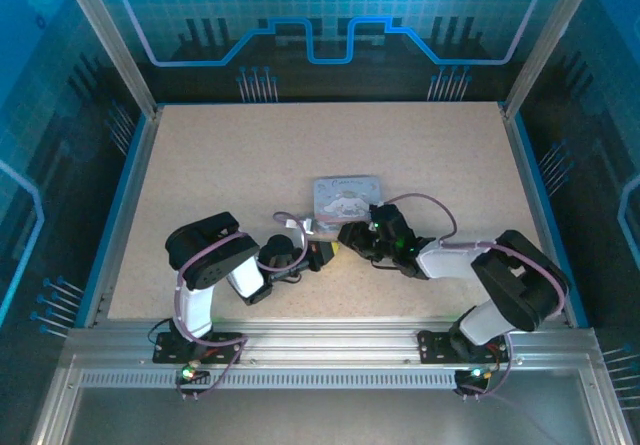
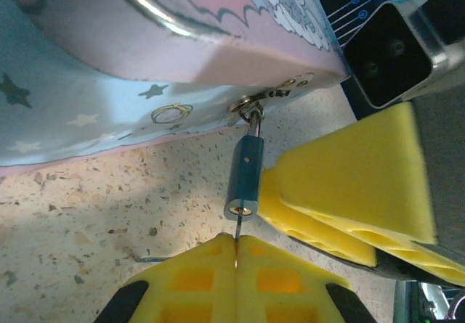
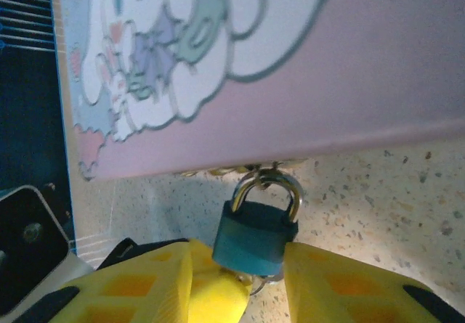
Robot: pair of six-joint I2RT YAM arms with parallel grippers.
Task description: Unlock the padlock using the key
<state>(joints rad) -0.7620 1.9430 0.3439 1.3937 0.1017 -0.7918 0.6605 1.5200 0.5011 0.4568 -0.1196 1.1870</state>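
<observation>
Clamped shut on key (image 2: pixel 237 229) with left gripper (image 2: pixel 236 244), tip at padlock (image 2: pixel 244 174) keyhole; straddling padlock with right gripper (image 3: pixel 238 250), fingers (image 3: pixel 341 287) apart, crowding the left; hemmed in behind by tin (image 2: pixel 109 120), hung on its hasp (image 2: pixel 270 96)

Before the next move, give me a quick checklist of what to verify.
1. Key pinched in left end effector: ok.
2. Key tip lined up with padlock keyhole: ok.
3. Key seated in keyhole: cannot tell.
4. Right end effector gripping padlock: not ok, it straddles the padlock with a gap on one side.
5. Shackle closed through the hasp on the tin: ok.
</observation>
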